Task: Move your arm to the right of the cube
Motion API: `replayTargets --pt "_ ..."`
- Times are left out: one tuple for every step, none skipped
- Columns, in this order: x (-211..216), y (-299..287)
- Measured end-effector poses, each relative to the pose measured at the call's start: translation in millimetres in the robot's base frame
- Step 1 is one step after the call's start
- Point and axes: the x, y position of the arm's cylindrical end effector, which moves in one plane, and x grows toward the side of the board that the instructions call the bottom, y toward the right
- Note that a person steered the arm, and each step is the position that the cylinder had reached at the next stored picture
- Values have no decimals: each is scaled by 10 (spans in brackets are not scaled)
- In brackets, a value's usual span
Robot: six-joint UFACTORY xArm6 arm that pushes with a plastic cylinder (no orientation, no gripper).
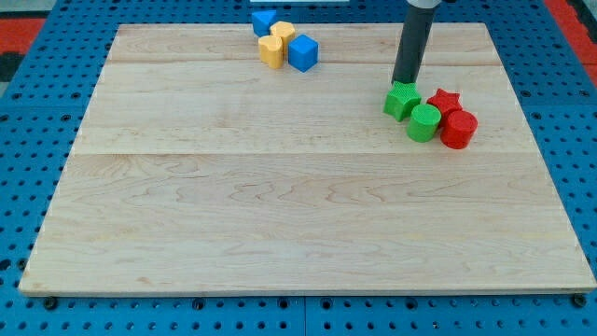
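The blue cube [302, 52] sits near the view's top, a little left of centre, on the wooden board [280, 205]. It touches a yellow cylinder-like block [271, 50] on its left. Another yellow block [283, 33] and a blue wedge-like block [263, 21] lie just above them. My tip [404, 84] is at the lower end of the dark rod, well to the right of the cube and a little lower in the view. It stands right at the top edge of a green star block [402, 100].
A green cylinder [423, 122], a red star [444, 100] and a red cylinder [458, 129] cluster just right of and below the green star. A blue pegboard [28, 187] surrounds the board.
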Motion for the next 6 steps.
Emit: replayTargets --pt "0 5" --pt "-1 5" --pt "-78 -41" --pt "-172 -82" --pt "-319 -82" --pt "-329 -82"
